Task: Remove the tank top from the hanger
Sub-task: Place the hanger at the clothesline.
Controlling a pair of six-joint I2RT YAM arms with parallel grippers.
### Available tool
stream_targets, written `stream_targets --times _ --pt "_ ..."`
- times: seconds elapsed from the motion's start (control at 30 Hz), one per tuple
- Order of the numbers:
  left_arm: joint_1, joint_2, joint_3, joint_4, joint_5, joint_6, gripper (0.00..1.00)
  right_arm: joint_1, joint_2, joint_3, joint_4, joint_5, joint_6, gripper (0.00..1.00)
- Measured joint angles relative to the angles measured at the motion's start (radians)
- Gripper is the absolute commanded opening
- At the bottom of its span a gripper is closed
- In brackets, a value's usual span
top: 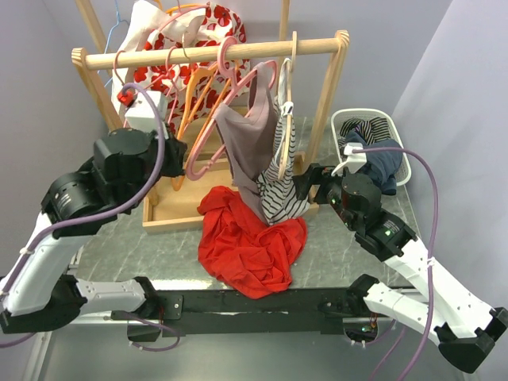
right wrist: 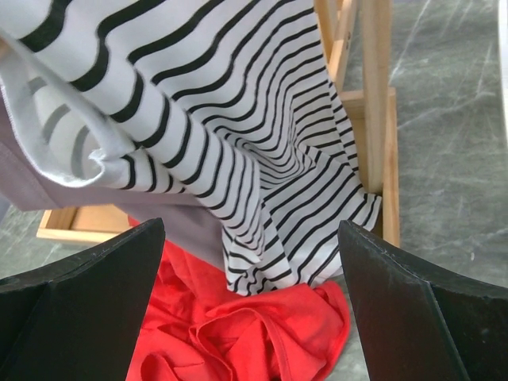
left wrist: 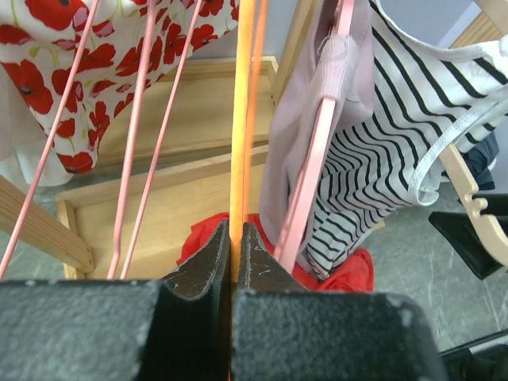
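Red garment heaped on bench against wooden rack; poppy-print fabric on rail; white basket of clothes right.

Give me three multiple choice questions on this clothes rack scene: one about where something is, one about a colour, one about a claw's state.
1. Where is the red garment?
A on the floor
B on the table, in front of the wooden rack
C draped over the right arm

2. What colour is the hanger in the left claw?
A orange
B green
C black

3. How is the right claw?
A shut on cloth
B open
C shut, empty

Answers:
1. B, it lies crumpled on the table.
2. A, the fingers pinch an orange bar.
3. B, its fingers stand wide apart by the striped top.
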Motion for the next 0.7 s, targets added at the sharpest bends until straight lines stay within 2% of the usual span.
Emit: stream_targets --times 0.4,0.7 --pt "-0.119 0.192 0.212 -0.146 -0.219 -0.039 0.01 -0.032 -0.01 -0.023 0.006 -0.01 0.0 0.98" --pt "-0.128 0.225 0.211 -0.287 -0.273 -0.164 0.01 -0.044 -0.013 -0.028 0.007 -0.018 0.0 0.98"
